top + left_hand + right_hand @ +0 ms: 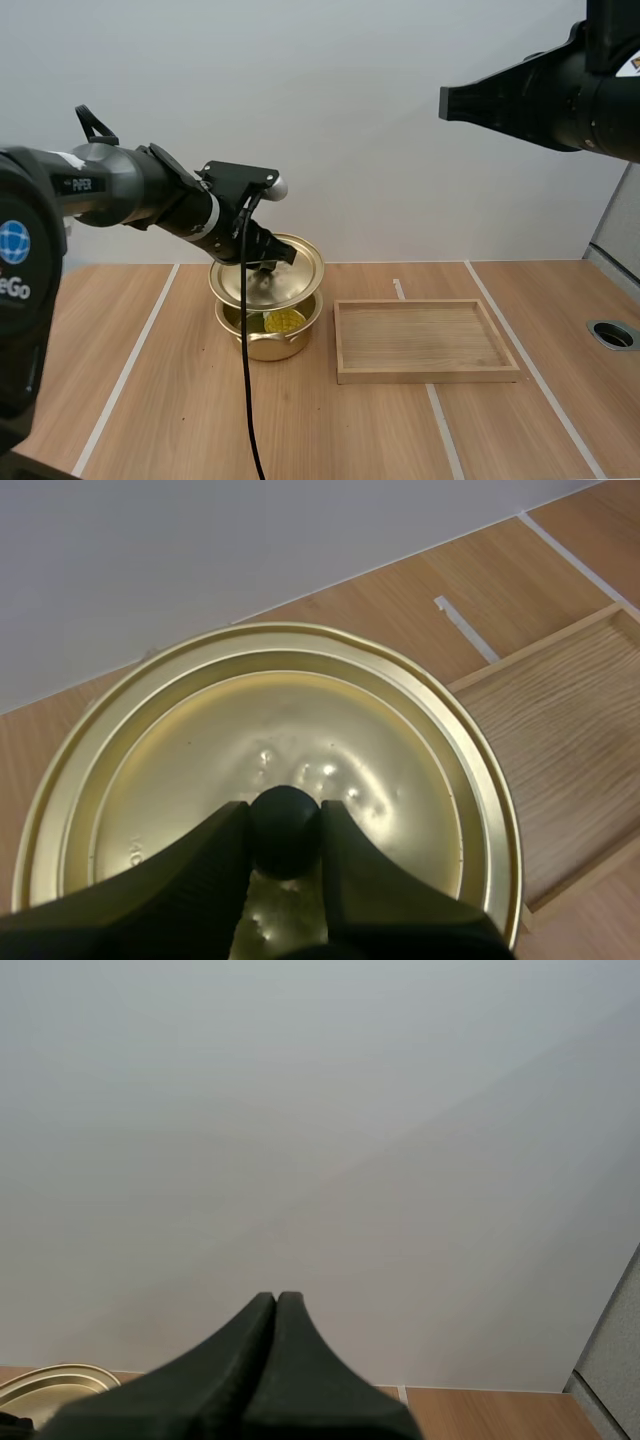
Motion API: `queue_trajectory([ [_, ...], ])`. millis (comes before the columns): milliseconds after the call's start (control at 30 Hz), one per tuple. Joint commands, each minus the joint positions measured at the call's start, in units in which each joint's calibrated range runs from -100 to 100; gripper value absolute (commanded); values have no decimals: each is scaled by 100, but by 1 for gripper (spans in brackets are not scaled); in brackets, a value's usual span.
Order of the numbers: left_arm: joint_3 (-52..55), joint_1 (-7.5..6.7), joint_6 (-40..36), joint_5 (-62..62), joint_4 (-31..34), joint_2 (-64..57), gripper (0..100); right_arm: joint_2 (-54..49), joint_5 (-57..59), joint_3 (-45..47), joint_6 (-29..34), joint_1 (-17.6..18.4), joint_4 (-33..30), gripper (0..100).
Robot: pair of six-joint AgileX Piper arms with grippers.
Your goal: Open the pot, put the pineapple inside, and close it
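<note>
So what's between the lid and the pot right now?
Only an open gap, in the high view: the left gripper holds the lid by its knob above the pot, pineapple already inside.

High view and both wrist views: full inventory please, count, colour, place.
pot: 1, gold, on the table, left of the wooden tray.
lid: 1, gold, held over the pot, not seated.
knob: 1, black, centre of the lid.
pineapple: 1, yellow, inside the pot.
wooden tray: 1, light wood, right of the pot.
grommet: 1, grey, set in the table at far right.
table: 1, light wood, white lines.
left gripper: 1, black, shut on the lid's knob.
right gripper: 1, black, shut on nothing, raised high above the table.
</note>
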Motion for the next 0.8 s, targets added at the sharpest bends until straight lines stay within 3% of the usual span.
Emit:
queue_trajectory([
  [0,96,-6,91,-262,-75,58,0,-57,10,22,-16,-16,13,0],
  [767,98,-6,316,-246,-141,783,0,-57,10,22,-16,-16,13,0],
])
